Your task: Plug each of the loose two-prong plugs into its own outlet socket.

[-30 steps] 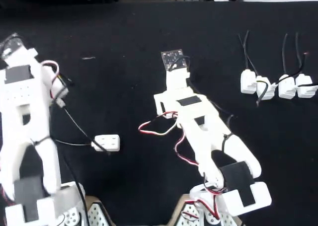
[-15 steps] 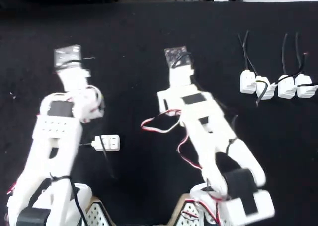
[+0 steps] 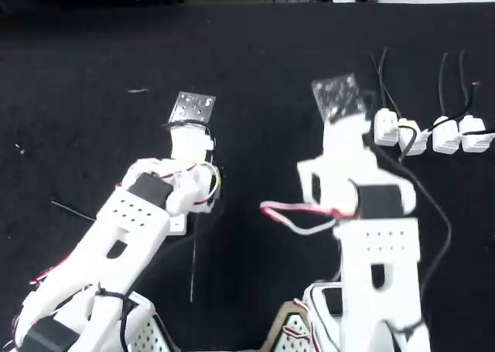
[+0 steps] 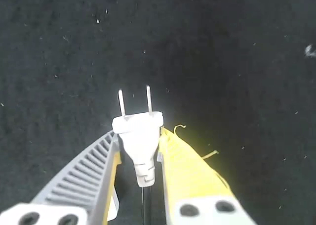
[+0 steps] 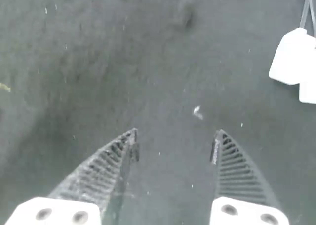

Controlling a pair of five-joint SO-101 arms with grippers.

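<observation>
White plastic makes up both arms, and they sit side by side over the black table (image 3: 93,58). A row of white blocks (image 3: 447,134) with thin black cords (image 3: 443,73) lies on the table. It is the marker here for where things are.

The left arm (image 3: 124,220) is stretched out long, and it slants toward the row. The left gripper (image 3: 192,108) is well apart from the row, with the right arm (image 3: 375,236) in between. This gripper is squeezed tight on a white plug (image 4: 137,126). A grey finger (image 4: 98,160) presses one side of the plug and a yellow finger (image 4: 182,160) presses the other side. The two metal prongs (image 4: 148,100) stick straight out past the fingertips, away from the gripper, with bare black table in front of them. A thin black cord (image 4: 143,205) runs back from the plug between the fingers. I cannot tell if the plug touches the table.

The right arm reaches straight out from its base. The right gripper (image 3: 338,97) hangs just beside the end block of the row, the one nearest the left arm. Its two grey fingers (image 5: 106,165) are spread wide apart. Nothing is between them but black table, and they touch no block.

A small white piece (image 3: 178,225) peeks out from under the left arm, well apart from the row. I cannot tell what it is.
</observation>
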